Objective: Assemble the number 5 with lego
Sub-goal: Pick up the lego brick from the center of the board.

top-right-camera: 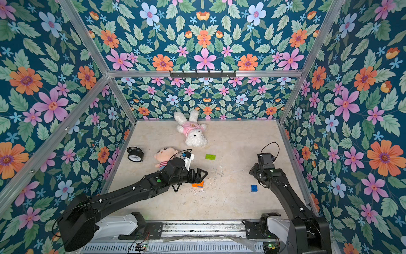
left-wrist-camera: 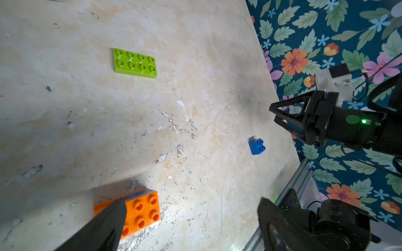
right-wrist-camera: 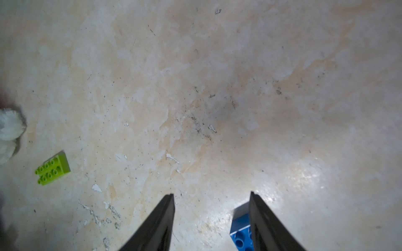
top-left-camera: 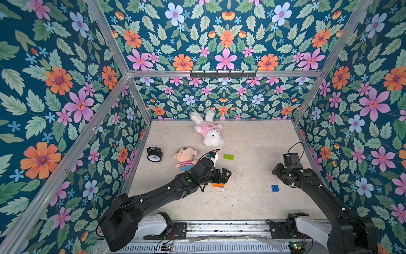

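Your left pincer (left-wrist-camera: pixel 192 202) stands wide apart and empty, the orange brick (left-wrist-camera: pixel 143 210) partly hidden by one jaw, perhaps with blue joined beneath. Your right pincer (right-wrist-camera: pixel 212 193) is partly apart, empty, the blue brick (right-wrist-camera: pixel 240 230) just outside it. Light, stiff, likely slick: grip the flat sides.

The left arm (top-left-camera: pixel 158 195) is stretching from lower left toward mid-frame, left gripper (top-left-camera: pixel 227 177) gaping wide; the right arm (top-left-camera: pixel 325 198) is bending at right (right gripper (right-wrist-camera: pixel 212 195), 2 fingers parted).
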You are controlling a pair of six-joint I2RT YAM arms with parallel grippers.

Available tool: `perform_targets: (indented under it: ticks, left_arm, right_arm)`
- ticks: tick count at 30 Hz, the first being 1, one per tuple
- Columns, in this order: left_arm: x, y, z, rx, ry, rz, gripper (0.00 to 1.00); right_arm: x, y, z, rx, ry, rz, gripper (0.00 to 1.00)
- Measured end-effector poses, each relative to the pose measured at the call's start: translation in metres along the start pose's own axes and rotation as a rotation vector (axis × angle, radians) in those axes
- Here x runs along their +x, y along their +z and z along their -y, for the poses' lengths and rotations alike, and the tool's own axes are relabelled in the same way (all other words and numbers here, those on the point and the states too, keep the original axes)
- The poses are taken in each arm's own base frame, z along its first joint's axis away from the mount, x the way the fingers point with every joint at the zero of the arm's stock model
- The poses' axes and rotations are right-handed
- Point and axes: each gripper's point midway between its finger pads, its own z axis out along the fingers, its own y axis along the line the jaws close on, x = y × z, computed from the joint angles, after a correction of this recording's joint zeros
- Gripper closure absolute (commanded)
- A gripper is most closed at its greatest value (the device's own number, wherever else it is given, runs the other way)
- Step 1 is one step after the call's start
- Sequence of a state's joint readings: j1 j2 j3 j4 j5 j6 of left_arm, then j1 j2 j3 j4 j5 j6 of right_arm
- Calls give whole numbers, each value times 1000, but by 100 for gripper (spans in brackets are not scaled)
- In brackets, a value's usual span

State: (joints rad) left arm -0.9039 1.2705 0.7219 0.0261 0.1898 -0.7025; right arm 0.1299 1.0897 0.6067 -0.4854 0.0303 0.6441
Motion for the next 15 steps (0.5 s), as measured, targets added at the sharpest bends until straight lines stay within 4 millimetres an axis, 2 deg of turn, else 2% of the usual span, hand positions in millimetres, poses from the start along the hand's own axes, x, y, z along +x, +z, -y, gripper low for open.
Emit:
perform_targets:
  ticks: [4, 7, 15]
  left_arm:
    - [3, 13, 21, 28, 45, -31, 1]
    - [7, 21, 33, 42, 69, -51, 1]
    - [8, 30, 32, 23, 79, -60, 1]
  right_arm:
    - [23, 10, 21, 42, 41, -44, 38]
    - [34, 11, 23, 36, 47, -62, 36]
    - [54, 18, 18, 45, 4, -107, 36]
